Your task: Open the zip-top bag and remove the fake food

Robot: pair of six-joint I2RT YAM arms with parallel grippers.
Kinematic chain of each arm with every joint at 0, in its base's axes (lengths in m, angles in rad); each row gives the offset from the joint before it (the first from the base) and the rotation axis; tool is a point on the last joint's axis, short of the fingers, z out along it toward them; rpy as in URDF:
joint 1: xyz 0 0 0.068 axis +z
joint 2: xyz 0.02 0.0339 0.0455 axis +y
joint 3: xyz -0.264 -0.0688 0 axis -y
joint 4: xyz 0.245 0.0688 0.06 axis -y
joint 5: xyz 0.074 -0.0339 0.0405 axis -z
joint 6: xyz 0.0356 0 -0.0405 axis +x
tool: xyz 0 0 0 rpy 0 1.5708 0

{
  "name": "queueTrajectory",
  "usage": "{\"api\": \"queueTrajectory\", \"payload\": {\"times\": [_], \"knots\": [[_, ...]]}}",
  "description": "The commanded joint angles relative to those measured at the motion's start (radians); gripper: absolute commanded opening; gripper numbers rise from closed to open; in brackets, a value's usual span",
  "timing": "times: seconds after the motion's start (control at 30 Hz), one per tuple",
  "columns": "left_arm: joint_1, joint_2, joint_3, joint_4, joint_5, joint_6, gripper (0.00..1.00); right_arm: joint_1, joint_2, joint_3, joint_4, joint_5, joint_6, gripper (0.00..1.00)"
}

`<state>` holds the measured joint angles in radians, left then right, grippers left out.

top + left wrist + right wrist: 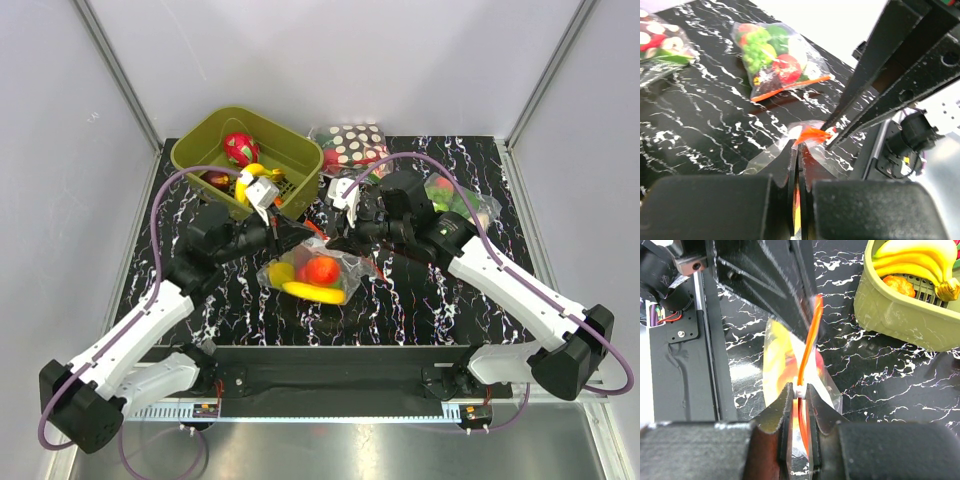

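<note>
The zip-top bag (312, 276) hangs over the table's middle, its orange-red zip strip (812, 330) lifted between the two grippers. Inside it are fake food pieces: a yellow banana (312, 292), a red round fruit (321, 269) and a yellow piece (281, 272). My left gripper (300, 233) is shut on the bag's top edge at one end of the strip (812, 134). My right gripper (337, 240) is shut on the strip at a small white slider (799, 388). The two sets of fingertips almost touch. The left gripper's fingers (780, 295) also show in the right wrist view.
An olive basket (200, 150) at the back left holds a dragon fruit toy (240, 147) and a banana (258, 182). A polka-dot bag (352, 145) lies behind the arms. A bag of green and red vegetables (775, 55) lies at the right.
</note>
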<state>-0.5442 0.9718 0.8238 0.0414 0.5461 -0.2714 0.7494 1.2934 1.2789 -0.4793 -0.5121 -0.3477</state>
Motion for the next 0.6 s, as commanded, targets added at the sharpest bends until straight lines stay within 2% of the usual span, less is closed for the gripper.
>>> {"api": "queueTrajectory", "payload": {"times": [0.0,0.33,0.57], "knots": [[0.033,-0.038,-0.009,0.028,-0.189,0.012,0.00,-0.004,-0.020,0.017,-0.050,-0.019,0.004,0.00],[0.033,-0.113,-0.129,0.072,-0.446,-0.058,0.00,-0.005,-0.020,0.010,-0.050,0.007,0.029,0.00],[0.033,-0.208,-0.224,0.084,-0.569,-0.074,0.00,-0.004,-0.026,-0.006,-0.045,0.064,0.055,0.00]]}}
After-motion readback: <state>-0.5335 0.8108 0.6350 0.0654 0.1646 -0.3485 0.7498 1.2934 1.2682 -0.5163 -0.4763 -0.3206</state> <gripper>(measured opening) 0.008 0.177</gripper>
